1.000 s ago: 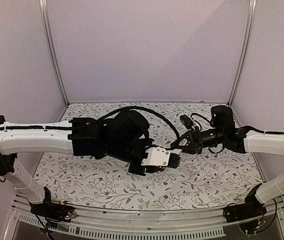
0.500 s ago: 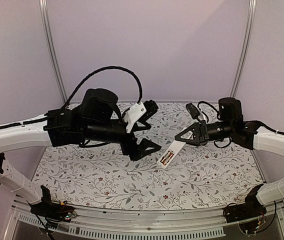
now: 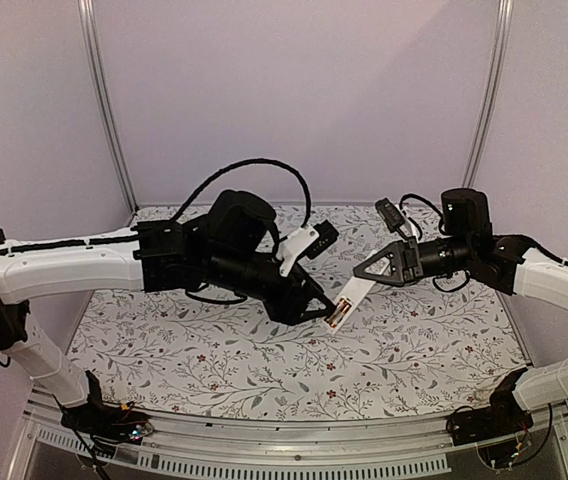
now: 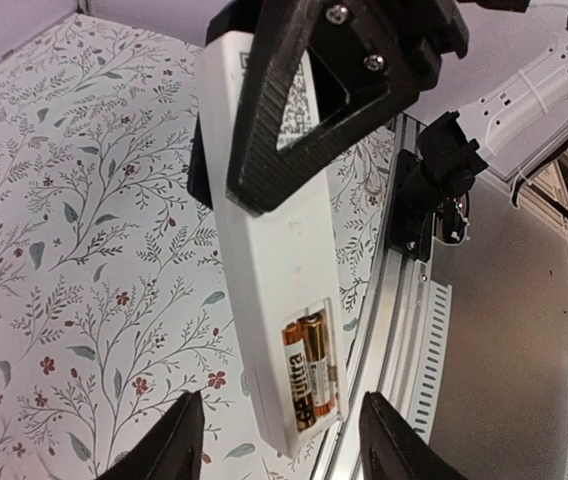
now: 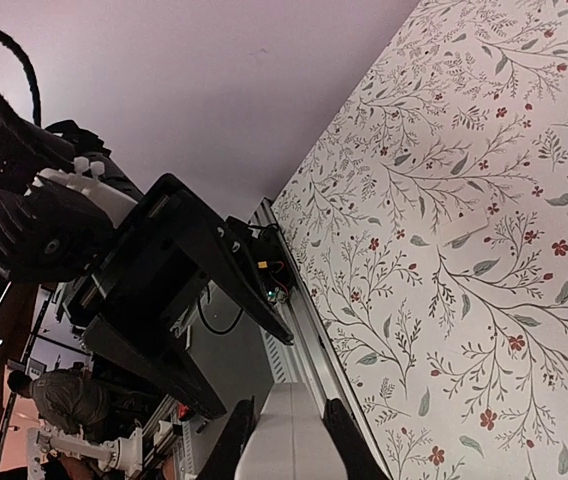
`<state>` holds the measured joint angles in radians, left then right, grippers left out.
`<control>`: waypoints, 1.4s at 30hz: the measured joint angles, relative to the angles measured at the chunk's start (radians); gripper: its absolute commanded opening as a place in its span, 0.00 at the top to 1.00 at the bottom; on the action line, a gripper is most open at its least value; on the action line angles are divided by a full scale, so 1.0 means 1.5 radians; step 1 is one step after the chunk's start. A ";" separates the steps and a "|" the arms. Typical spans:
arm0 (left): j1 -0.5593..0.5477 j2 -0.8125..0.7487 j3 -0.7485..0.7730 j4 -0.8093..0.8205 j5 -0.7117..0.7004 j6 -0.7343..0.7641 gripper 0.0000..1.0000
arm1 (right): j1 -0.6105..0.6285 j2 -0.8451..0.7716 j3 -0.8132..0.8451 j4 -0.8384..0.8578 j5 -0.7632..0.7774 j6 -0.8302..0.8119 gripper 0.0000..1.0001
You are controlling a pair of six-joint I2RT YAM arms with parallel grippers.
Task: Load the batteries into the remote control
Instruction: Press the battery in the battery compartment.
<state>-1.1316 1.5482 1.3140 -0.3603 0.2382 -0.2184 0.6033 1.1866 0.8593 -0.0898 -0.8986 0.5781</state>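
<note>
My right gripper (image 3: 372, 271) is shut on one end of the white remote control (image 3: 346, 301) and holds it in the air, slanting down to the left. In the left wrist view the remote (image 4: 264, 240) shows its back with the compartment open. Two coppery-gold batteries (image 4: 310, 370) lie side by side in it. My left gripper (image 3: 311, 300) is open and empty, its fingers (image 4: 176, 445) spread either side of the remote's battery end, not touching it. In the right wrist view the remote (image 5: 289, 440) sits between my right fingers (image 5: 236, 440).
The table top (image 3: 214, 360) has a floral cloth with an aluminium rail (image 3: 294, 460) along its near edge. Metal frame posts (image 3: 104, 100) stand at the back corners. The left arm's black cable (image 3: 254, 165) loops above it. No battery cover shows in these views.
My left gripper has risen slightly and turned by the remote's free end. My right gripper kept hold of the remote and rose slightly.
</note>
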 measured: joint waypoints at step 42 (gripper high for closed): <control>0.002 0.103 0.112 -0.060 -0.012 -0.020 0.46 | -0.006 -0.015 0.009 -0.010 0.019 0.003 1.00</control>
<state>-1.1294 1.7023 1.4818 -0.4507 0.2199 -0.2489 0.5941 1.1645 0.8722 -0.1047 -0.8700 0.5823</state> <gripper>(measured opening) 0.393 0.175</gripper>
